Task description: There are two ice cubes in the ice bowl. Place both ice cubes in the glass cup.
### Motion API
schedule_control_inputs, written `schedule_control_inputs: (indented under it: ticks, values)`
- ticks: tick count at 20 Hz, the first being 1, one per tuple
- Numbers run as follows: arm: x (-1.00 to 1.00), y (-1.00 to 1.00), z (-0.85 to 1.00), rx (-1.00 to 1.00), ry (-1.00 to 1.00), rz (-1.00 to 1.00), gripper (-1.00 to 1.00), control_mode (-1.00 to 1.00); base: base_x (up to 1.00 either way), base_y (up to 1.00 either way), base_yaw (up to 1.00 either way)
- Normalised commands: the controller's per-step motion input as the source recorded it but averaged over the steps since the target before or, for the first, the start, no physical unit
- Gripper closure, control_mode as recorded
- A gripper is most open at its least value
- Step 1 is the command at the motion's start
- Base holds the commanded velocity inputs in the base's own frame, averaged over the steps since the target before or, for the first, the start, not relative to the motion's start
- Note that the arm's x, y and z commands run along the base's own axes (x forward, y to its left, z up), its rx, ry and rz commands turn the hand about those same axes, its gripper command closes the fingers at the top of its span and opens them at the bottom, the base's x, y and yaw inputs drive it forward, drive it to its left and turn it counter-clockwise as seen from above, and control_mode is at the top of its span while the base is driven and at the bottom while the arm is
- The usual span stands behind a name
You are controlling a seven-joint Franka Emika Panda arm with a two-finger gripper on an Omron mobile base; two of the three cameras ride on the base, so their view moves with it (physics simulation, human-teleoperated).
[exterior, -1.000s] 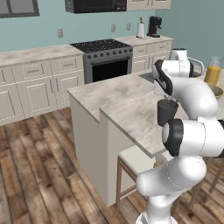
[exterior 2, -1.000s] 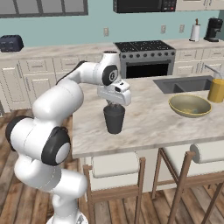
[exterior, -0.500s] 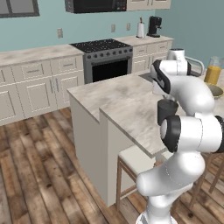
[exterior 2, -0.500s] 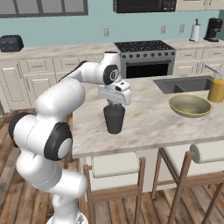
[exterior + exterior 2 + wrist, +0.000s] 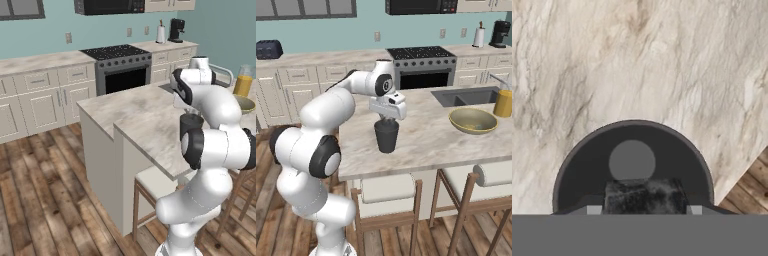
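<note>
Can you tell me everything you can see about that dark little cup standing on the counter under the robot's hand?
The small dark grey tumbler has no handle and tapers toward its base. It stands upright on the pale marble-look counter, near the front edge, well apart from the yellow-olive bowl. From above, its round rim and flat grey bottom show. The gripper hangs right over its mouth, holding a dark rough-textured lump.

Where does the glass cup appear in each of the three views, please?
Left base view: glass cup right of centre, partly behind the arm.
Right base view: centre, under the gripper.
Hand view: lower centre, seen from above.
Shared landmark: marble counter.
</note>
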Motion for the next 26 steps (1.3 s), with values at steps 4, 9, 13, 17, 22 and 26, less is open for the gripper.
schedule_control_inputs:
  ticks: [4, 9, 13, 17, 22, 26]
  values:
    - [0.10, 0.00, -0.02, 0.00, 0.00, 0.00, -1.00, -1.00, 0.00, 0.00, 0.00]
    - [0.26, 0.00, 0.00, 0.00, 0.00, 0.00, -1.00, -1.00, 0.00, 0.00, 0.00]
    - [0.15, 0.00, 0.00, 0.00, 0.00, 0.00, -1.00, -1.00, 0.00, 0.00, 0.00]
    - [-0.19, 0.00, 0.03, 0.00, 0.00, 0.00, -1.00, -1.00, 0.00, 0.00, 0.00]
    - [-1.00, 0.15, 0.01, 0.00, -0.07, 0.00, -1.00, -1.00, 0.00, 0.00, 0.00]
    - [-1.00, 0.50, 0.03, 0.00, -0.08, 0.00, -1.00, -1.00, 0.00, 0.00, 0.00]
